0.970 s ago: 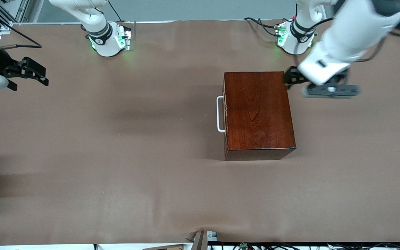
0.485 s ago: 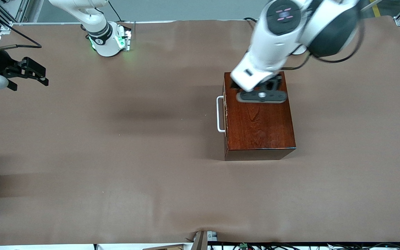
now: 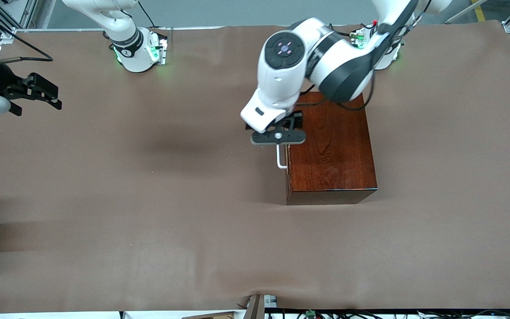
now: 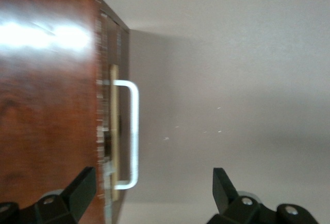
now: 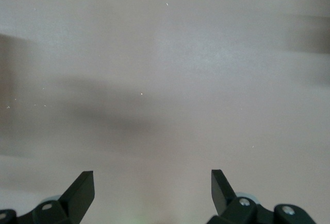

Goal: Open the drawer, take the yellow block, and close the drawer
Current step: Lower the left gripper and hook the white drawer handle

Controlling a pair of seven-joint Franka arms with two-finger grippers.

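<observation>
The box point(image 3: 330, 148) sits on the brown table point(image 3: 148, 221), toward the left arm's end and about mid-depth. Its glossy reddish top is all you see from above. The drawer point(image 4: 114, 131) is shut, just a thin pale strip of its front showing in the left wrist view, with the white handle point(image 3: 280, 161) sticking out toward the right arm's end.

The left gripper point(image 3: 278, 135) hangs right over that handle, at the end of it farther from the camera. Its fingers point(image 4: 80, 188) are spread wide with nothing between them; one sits over the box edge, the other over bare table. No yellow block visible anywhere.

The right gripper point(image 3: 38, 95) waits out at the table edge at its own end, over bare table, jaws wide open and empty.
</observation>
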